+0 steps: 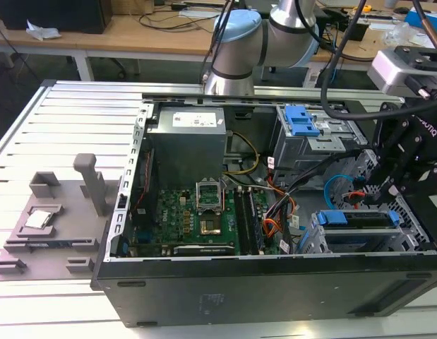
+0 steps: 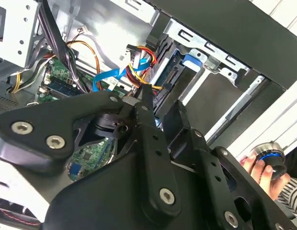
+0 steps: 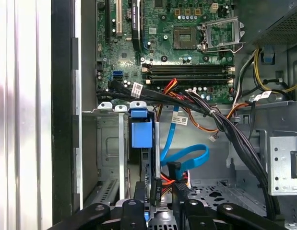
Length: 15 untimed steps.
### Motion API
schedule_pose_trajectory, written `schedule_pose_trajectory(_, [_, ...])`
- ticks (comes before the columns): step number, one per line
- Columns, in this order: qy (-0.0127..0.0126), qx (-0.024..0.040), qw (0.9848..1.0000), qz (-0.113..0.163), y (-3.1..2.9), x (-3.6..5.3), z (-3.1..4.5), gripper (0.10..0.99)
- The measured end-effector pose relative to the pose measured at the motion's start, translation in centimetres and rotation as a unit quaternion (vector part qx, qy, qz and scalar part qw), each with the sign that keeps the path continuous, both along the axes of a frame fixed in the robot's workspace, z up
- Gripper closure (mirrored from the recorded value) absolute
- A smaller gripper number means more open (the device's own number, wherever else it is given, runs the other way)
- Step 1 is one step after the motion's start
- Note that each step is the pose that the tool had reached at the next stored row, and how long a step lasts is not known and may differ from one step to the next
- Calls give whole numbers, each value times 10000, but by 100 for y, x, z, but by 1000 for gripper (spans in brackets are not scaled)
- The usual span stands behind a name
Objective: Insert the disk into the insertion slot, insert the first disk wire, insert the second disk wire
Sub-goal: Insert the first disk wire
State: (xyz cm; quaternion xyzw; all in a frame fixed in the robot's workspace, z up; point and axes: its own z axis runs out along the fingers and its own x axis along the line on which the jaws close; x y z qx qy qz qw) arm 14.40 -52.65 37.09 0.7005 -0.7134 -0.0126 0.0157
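1. An open computer case (image 1: 274, 289) lies on a slatted metal tabletop (image 1: 63, 120) and takes up the middle and right of the exterior view.
2. The disk (image 1: 359, 220) sits in the insertion slot (image 1: 311, 244) at the lower right of the exterior view. Its blue carrier shows at both ends, and the slot's silver perforated wall stands just beside it.
3. In the first wrist view the disk (image 3: 141, 132) is seen edge-on, with sheet-metal walls on either side.
4. The hand (image 1: 391, 191) hangs just above the end of the disk toward the exterior view's right. Whether it grips anything cannot be told.
5. In the first wrist view a black connector (image 3: 155, 188) lies right at the hand (image 3: 158, 199). A blue flat cable (image 3: 186, 155) loops next to it.
6. A motherboard (image 1: 197, 219) fills the case's middle, with a grey power supply (image 1: 186, 141) above it in the exterior view.
7. A taller grey cage (image 1: 303, 138) with a blue latch stands in the upper right of the case.
8. A grey fixture block (image 1: 56, 212) rests on the tabletop at the exterior view's left.
9. In the second wrist view a person's fingers (image 2: 256, 167) touch a round knob (image 2: 270, 157) outside the case.
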Motion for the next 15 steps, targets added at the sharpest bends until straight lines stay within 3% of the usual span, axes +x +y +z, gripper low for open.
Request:
schedule_pose_trajectory(6, [0, -2, 10000, 0, 13, -7, -135, 725])
schedule_pose_trajectory(12, [0, -2, 10000, 0, 13, -8, -142, 737])
schedule_pose_trajectory(15, [0, -2, 10000, 0, 13, -8, -144, 922])
